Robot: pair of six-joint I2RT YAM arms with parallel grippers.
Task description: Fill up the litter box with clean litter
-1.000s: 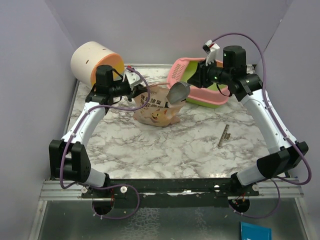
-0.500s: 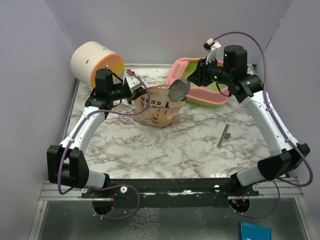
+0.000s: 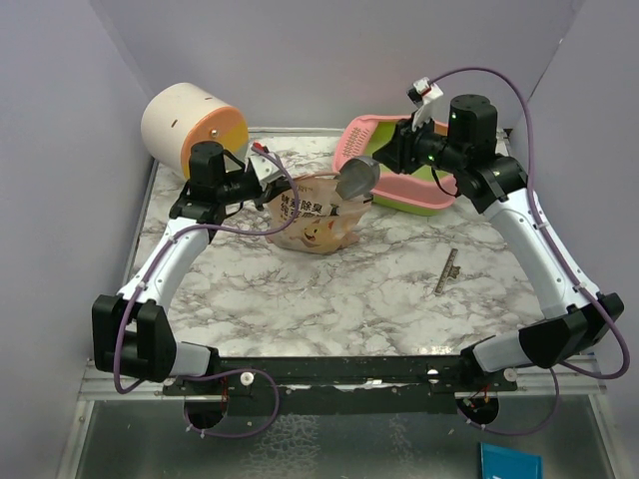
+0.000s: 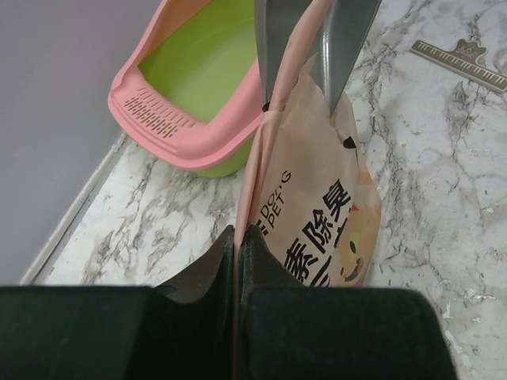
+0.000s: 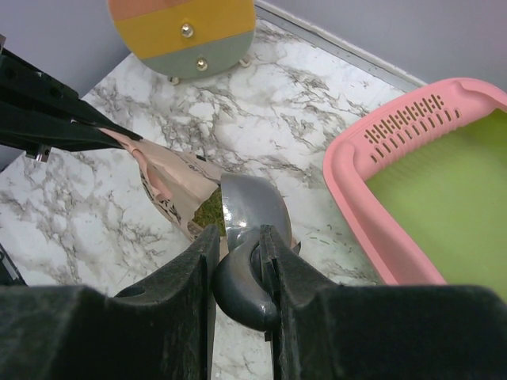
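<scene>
Now | left fingers (image 4: 220, 257) pinch bag (image 4: 317, 214) edge | right fingers (image 5: 198, 257) clamp scoop (image 5: 249, 206), tilted slightly since earlier.

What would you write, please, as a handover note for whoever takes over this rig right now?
Left gripper: shut on the top edge of the bag, holding it upright with its mouth open.
Right gripper: shut on the handle of the scoop, whose bowl is at the bag's mouth.
Litter box: just beyond the bag at the far right of the table; its green basin looks bare.
Clean litter: greenish granules show only inside the bag.
Done: bag opened, scoop in hand.
Left: carry scoopfuls across into the box, probably several times.
</scene>
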